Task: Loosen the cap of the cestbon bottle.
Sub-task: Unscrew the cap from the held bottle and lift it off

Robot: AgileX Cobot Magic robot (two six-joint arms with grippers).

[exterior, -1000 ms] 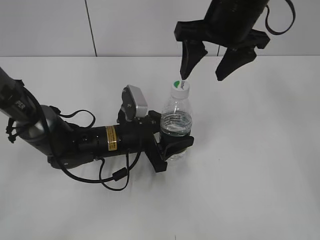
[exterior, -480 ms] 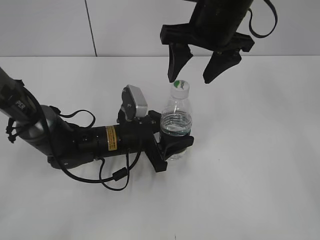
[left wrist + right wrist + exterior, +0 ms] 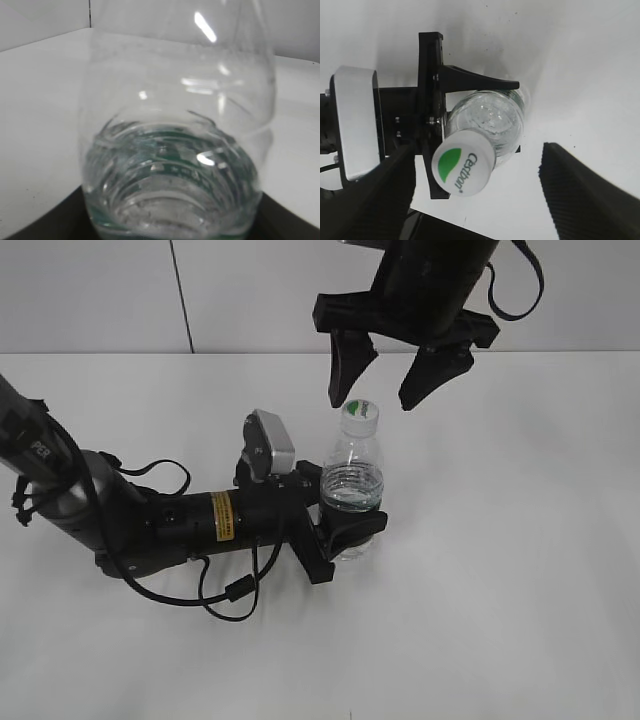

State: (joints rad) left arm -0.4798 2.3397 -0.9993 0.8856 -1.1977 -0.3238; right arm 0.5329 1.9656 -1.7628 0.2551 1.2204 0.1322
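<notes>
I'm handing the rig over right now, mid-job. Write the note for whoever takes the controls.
Left gripper: closed around the lower body of the cestbon bottle, holding it upright on the table.
Right gripper: open, empty, hanging above the cap, jaws either side of it but not touching.
Done: bottle secured, right gripper roughly lined up over the cap.
Left: lower the right gripper, close on the cap, twist to loosen. In the right wrist view the cap sits left of centre between the fingers, so centring first looks wise.

cestbon bottle [image 3: 175,150]: top cropped, left wrist view | base hidden by jaws | label unreadable
</notes>
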